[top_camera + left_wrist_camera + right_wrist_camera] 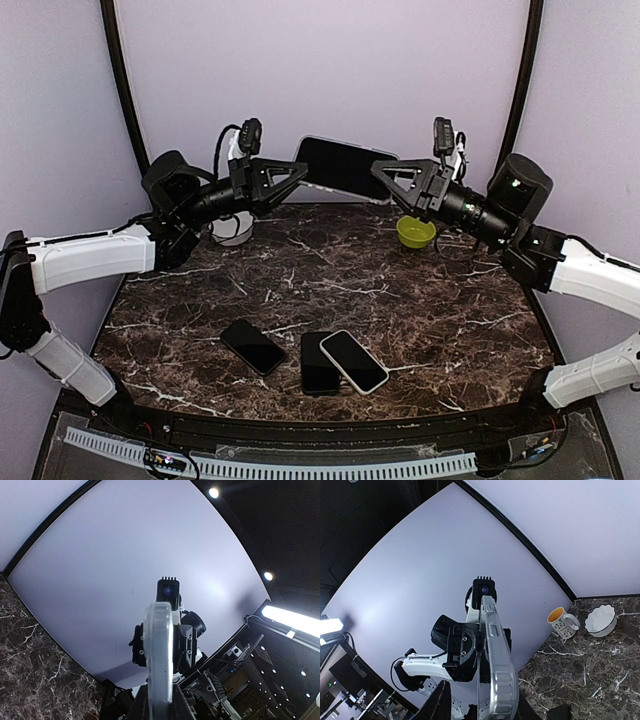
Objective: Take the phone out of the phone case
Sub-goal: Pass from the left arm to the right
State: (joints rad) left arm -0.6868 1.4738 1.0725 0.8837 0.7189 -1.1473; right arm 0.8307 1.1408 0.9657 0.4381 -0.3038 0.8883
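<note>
Phone (345, 165), in its phone case (159, 650), is up in the air over the back of the counter (420, 300), long side approx. level, dark screen twd the top cam, slung betw. the two arms. L arm (90, 255) reaches in from the left; L jaws are together, clamped on the case's left end. Its wrist view sees the translucent white rim edge-on. R arm (590, 275) reaches in from the right; R jaws sit at the case's right end, but can't tell if they're gripping or just bracketing it. R wrist view shows the case edge-on w/ a dark finger (442, 702) off to one side.

Counter: dark brown marble look, white veining. Near front, three loose phones: a black one (253, 346) angled at left, a 2nd black one (319, 362) mid, and a white-rimmed one (353, 361) touching the 2nd's right side. Back right, a green bowl (416, 233) under the R arm. Back left, a white scalloped bowl (600, 622) and a spotted mug (562, 621) w/ yellow inside, just beside each other.

Room: pale lilac backdrop walls w/ black posts (120, 70). Beyond them it's dark, w/ round ceiling spots (214, 492) and a strip light (292, 620). A ridged white strip (300, 465) runs along the near edge.
</note>
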